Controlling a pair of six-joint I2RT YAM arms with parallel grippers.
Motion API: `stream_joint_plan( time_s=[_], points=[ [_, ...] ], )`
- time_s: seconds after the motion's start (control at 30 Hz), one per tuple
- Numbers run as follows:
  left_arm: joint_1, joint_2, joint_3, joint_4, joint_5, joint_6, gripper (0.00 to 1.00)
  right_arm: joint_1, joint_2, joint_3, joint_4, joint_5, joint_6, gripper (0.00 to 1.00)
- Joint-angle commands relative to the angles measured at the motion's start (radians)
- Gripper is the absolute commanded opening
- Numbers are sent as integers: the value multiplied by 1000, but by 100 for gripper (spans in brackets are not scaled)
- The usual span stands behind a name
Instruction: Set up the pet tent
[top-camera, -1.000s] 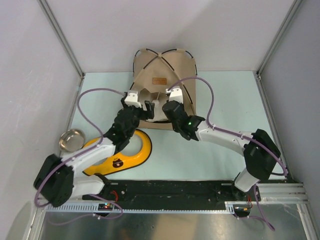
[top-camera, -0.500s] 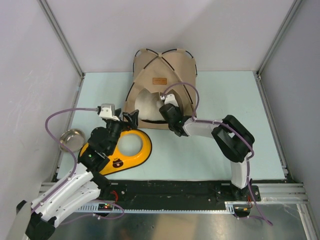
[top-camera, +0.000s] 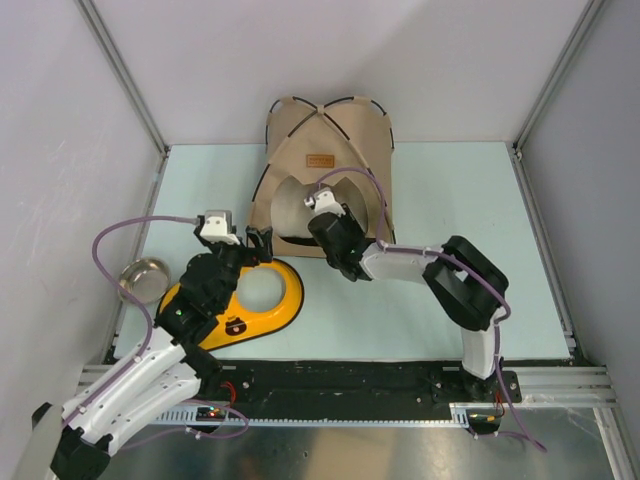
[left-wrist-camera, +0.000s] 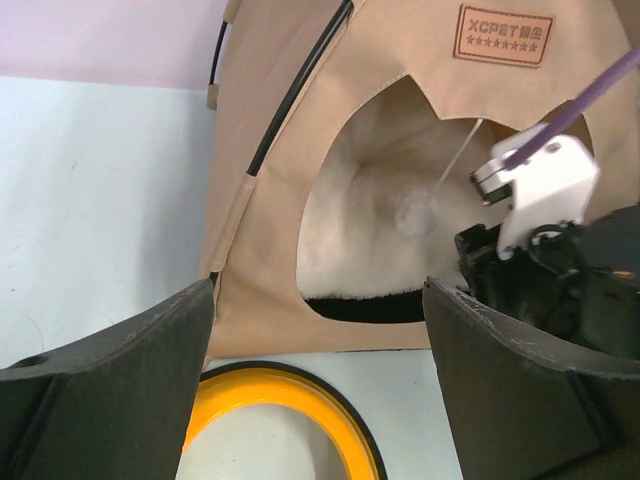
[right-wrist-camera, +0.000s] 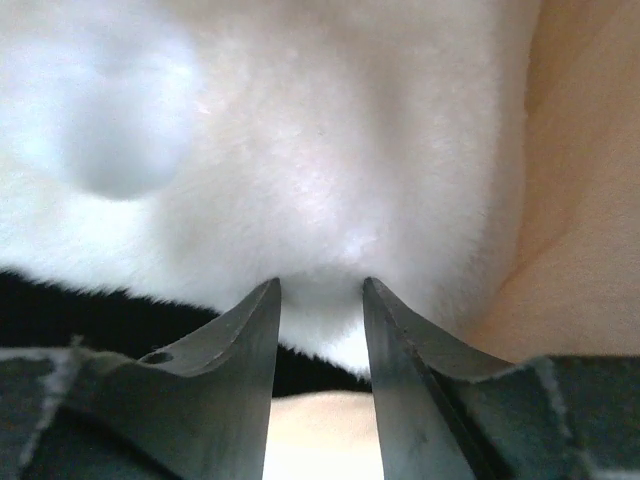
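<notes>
Both arms had white shells broken by black joint housings, the left arm (top-camera: 150, 365) and the right arm (top-camera: 400, 262) alike. Behind each set of fingers sat a white camera block (left-wrist-camera: 540, 185), and a purple cable (top-camera: 150, 219) looped back from it. The left fingers (left-wrist-camera: 110, 390) were broad, matte dark-grey wedges. The right fingers (right-wrist-camera: 200, 380) tapered to thin tips, one of them with a small round hole (right-wrist-camera: 155, 357) near its base.
</notes>
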Motion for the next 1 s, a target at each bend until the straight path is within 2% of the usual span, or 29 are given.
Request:
stream_joint_plan(
  time_s=[0.0, 0.1, 0.27, 0.53, 0.73, 0.87, 0.97],
  points=[
    [-4, 6, 34, -1, -49, 9, 89, 60, -179, 30, -71, -75, 98, 45],
    [-4, -5, 35, -3, -60, 22, 89, 89, -271, 17, -125, -119, 138, 50],
    [-5, -24, 43, -4, -69, 50, 89, 114, -436, -24, -189, -195, 147, 64],
    [-5, -50, 66, -19, -76, 86, 90, 57, -679, -30, -239, -230, 131, 86],
    [-4, -57, 81, -42, -82, 86, 91, -139, -743, -31, -298, -330, 202, 90],
    [-4, -57, 83, -58, -78, 71, 91, -275, -716, -31, -352, -628, 167, 88],
    [-4, -59, 84, -70, -74, 60, 91, -343, -681, -26, -389, -782, 115, 85]
  ],
)
